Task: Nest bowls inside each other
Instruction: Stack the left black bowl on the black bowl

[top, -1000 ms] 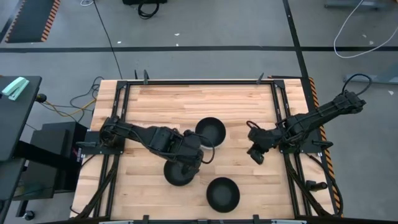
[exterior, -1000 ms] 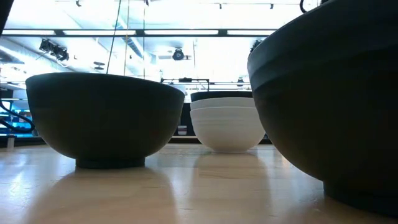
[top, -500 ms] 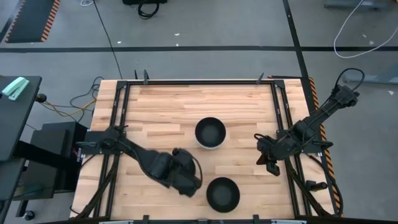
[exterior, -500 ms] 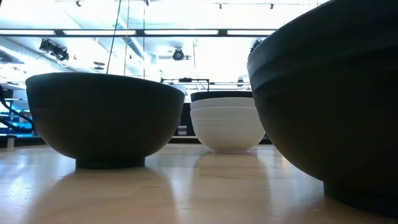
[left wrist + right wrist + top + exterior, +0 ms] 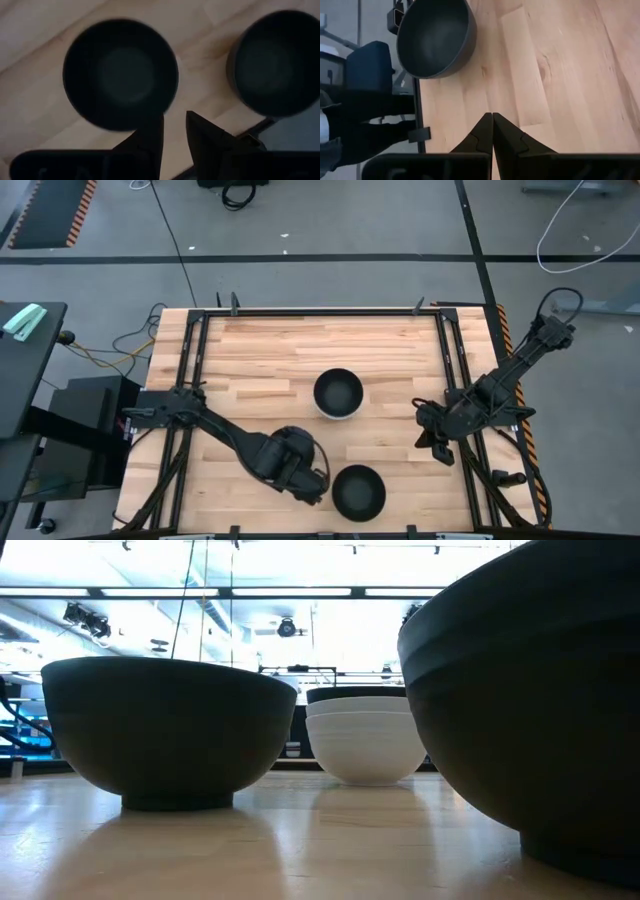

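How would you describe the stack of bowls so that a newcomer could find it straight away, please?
Start at the wooden table; the stack of bowls stands near its middle. It is the only thing showing white, a black bowl nested in white ones, whereas the lone black bowl near the front edge, beside the left gripper, stands single.
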Available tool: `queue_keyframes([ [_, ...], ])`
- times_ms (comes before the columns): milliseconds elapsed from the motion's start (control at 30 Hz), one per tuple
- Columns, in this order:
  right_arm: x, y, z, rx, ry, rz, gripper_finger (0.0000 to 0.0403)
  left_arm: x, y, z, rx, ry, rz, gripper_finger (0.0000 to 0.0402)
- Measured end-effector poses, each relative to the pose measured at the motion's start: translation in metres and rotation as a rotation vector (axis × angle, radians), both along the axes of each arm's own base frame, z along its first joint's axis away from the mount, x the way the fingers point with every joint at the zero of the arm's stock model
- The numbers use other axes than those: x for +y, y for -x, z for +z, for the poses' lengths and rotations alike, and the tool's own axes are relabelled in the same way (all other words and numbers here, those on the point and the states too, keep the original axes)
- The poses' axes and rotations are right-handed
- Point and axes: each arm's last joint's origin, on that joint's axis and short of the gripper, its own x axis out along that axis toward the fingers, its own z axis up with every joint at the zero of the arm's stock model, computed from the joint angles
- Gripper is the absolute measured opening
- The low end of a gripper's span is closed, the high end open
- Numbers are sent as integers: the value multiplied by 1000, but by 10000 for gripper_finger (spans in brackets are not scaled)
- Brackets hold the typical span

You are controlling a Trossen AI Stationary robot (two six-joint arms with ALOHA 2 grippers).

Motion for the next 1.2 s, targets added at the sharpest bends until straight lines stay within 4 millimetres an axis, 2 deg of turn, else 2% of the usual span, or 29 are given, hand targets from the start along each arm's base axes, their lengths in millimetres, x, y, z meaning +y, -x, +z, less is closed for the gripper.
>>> queue_keyframes([
  [400,9,7,1,-9,-20,-55,13,36,-18,0,32,-36,-101,90],
  [500,11,9,1,-13,-25,-64,13,39,-19,0,43,-13,-106,90],
  [567,12,10,1,-10,-31,-66,13,32,-17,0,47,19,-82,87],
  [900,14,12,1,-21,-25,-74,13,-31,20,0,32,89,11,84],
  [1067,14,11,1,-21,-27,-76,13,-46,30,-1,27,115,89,90],
  [1200,14,11,2,-28,-37,-77,13,-54,31,-11,45,110,125,91],
])
